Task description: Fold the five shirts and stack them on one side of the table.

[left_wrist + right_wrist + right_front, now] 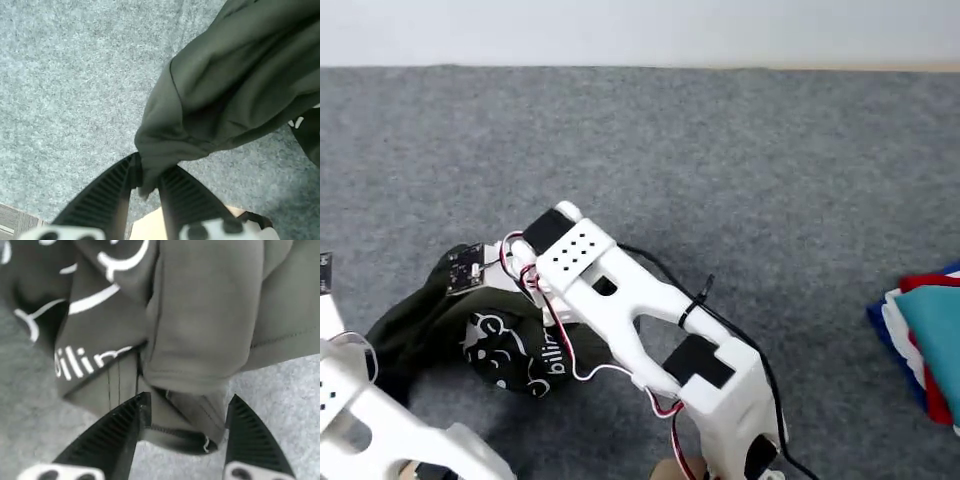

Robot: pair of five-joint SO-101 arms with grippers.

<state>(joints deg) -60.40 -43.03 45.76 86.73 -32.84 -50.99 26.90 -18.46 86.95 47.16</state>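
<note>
A dark olive shirt (420,320) with white print lies crumpled at the table's front left. My left arm (360,410) stands at the front left corner. Its gripper (149,172) is shut on a bunched edge of the olive shirt (235,90), which hangs a little above the felt. My right arm (620,300) stretches from the front middle over to the shirt. Its gripper (189,405) is open, one finger on each side of a folded hem of the shirt (200,315), close beside the white print.
A stack of folded shirts (930,340) in blue, white, red and teal sits at the right edge. Grey felt (720,150) covers the table, with open room across the back and middle. The table's wooden front edge (10,220) lies near the left gripper.
</note>
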